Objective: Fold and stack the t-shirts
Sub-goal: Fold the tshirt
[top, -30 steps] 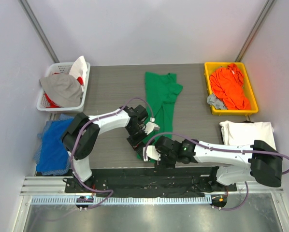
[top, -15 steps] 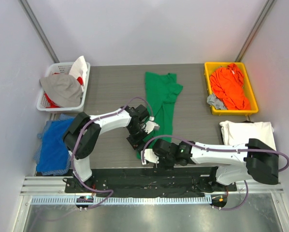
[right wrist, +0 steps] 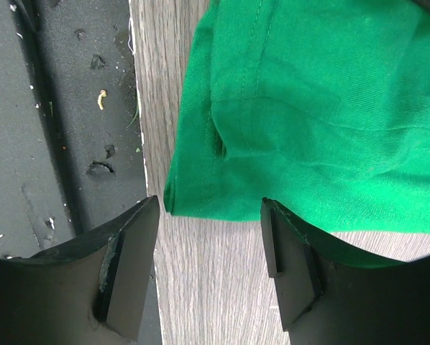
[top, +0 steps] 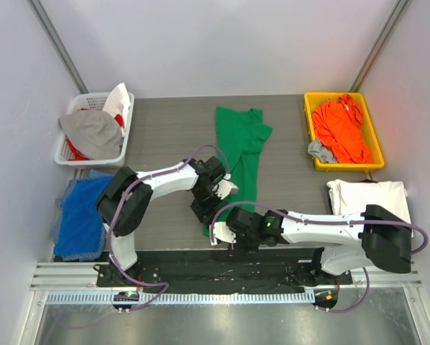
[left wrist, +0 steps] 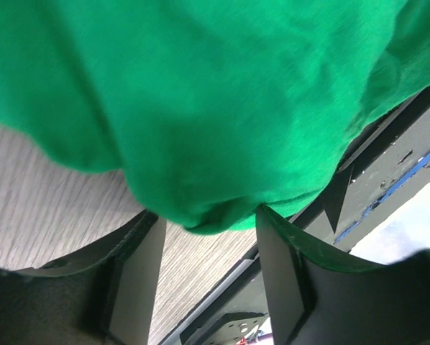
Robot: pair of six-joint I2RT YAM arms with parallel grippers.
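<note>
The bright green t-shirt (top: 238, 144) lies as a long strip down the middle of the table, its near end at the front edge. My left gripper (top: 204, 207) is at the strip's near left side. In the left wrist view a bulge of green cloth (left wrist: 200, 108) hangs between the tips of the left gripper (left wrist: 208, 219), whose jaws still stand apart. My right gripper (top: 222, 230) is open just short of the near hem corner (right wrist: 200, 194), with the right gripper (right wrist: 209, 205) low over the table's front edge. A folded white t-shirt (top: 367, 198) lies at the right. The orange t-shirt (top: 341, 129) is heaped in a bin.
The yellow bin (top: 308, 126) at the back right also holds a grey cloth. A white basket (top: 129, 126) at the back left holds grey, red and white clothes. A blue cloth (top: 82, 212) lies off the table's left side. A black rail (right wrist: 57, 108) runs along the front edge.
The left gripper's jaws have narrowed around the green shirt's edge. The right gripper has shifted slightly left toward the shirt's near corner and narrowed a little.
</note>
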